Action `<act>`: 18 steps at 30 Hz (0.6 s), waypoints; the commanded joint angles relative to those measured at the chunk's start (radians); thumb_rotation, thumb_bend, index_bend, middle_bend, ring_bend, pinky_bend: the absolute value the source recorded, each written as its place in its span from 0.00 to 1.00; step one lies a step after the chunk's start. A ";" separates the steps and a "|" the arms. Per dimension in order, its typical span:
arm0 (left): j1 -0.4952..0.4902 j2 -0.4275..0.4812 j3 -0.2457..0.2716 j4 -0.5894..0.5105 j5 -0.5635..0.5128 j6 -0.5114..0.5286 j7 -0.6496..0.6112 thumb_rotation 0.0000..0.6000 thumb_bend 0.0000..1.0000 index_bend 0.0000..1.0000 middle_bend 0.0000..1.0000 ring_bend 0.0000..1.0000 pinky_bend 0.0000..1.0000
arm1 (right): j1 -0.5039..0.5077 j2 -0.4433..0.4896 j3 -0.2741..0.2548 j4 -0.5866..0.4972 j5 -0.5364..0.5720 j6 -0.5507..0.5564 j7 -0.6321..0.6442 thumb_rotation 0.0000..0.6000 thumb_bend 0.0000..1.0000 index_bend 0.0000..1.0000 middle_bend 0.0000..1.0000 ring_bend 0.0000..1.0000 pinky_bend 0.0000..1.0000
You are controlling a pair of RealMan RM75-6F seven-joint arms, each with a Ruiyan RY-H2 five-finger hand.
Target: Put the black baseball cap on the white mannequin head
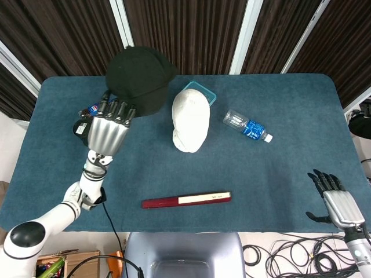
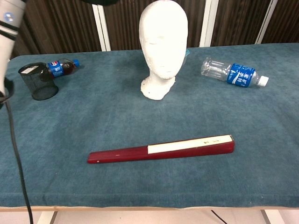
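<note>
My left hand holds the black baseball cap raised high above the table, up and to the left of the white mannequin head. The cap hangs clear of the head, its brim pointing toward it. In the chest view only a sliver of the cap shows at the top edge, while the mannequin head stands upright and bare at the table's middle. My right hand rests open at the front right corner, holding nothing.
A folded red fan lies near the front edge. A clear water bottle lies right of the head, a teal container behind it. A cola bottle and a black mesh cup sit at the left.
</note>
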 commanded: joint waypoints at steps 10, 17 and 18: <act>-0.158 -0.179 -0.019 0.220 -0.032 -0.121 -0.023 1.00 0.55 0.75 0.74 0.57 0.40 | 0.005 0.013 -0.009 0.007 -0.006 -0.026 0.029 1.00 0.10 0.00 0.00 0.00 0.05; -0.193 -0.240 0.026 0.268 -0.007 -0.123 -0.013 1.00 0.54 0.75 0.74 0.57 0.39 | 0.005 0.020 -0.008 0.009 -0.011 -0.024 0.046 1.00 0.10 0.00 0.00 0.00 0.05; -0.196 -0.247 0.030 0.269 -0.006 -0.124 -0.012 1.00 0.54 0.75 0.74 0.57 0.39 | 0.005 0.019 -0.007 0.009 -0.008 -0.025 0.044 1.00 0.10 0.00 0.00 0.00 0.05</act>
